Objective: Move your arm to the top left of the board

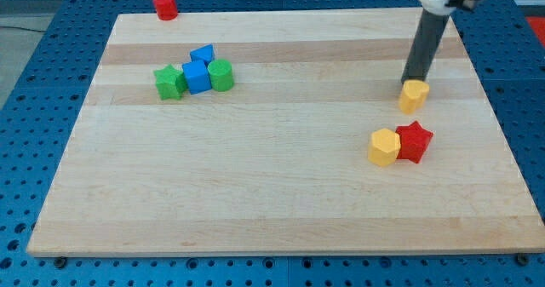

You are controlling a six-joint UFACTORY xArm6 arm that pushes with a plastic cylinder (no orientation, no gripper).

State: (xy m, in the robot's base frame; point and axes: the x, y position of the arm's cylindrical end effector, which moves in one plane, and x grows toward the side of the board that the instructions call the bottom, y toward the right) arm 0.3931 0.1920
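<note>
our tip: my tip (410, 83) sits at the view's right, upper part of the tabletop (272, 193), touching or just behind the top edge of a small yellow block (414, 95); we can't tell if there's real contact.
end effector state: bare rod, no jaws, so nothing is grasped or clenched; it only pushes.
target: top left corner of the tabletop, near the red cylinder (165, 5), which sits at or just past the tabletop's top edge.
key relation: target lies far to the view's left and slightly up from our tip; almost the full width of the tabletop is between them.
in the path: cluster of green star block (170, 82), blue cube (197, 77), second blue block (203, 54) and green cylinder-like block (221, 75), all touching or nearly so, sits left of centre, below the straight line to the corner as we judge it.
out of the path: yellow hexagon block (384, 146) and red star block (415, 141), touching, below our tip.
judgement: a run along the top edge leftward should clear the cluster; the red cylinder is the thing we could bump at the end.
progress: not started, by position.
</note>
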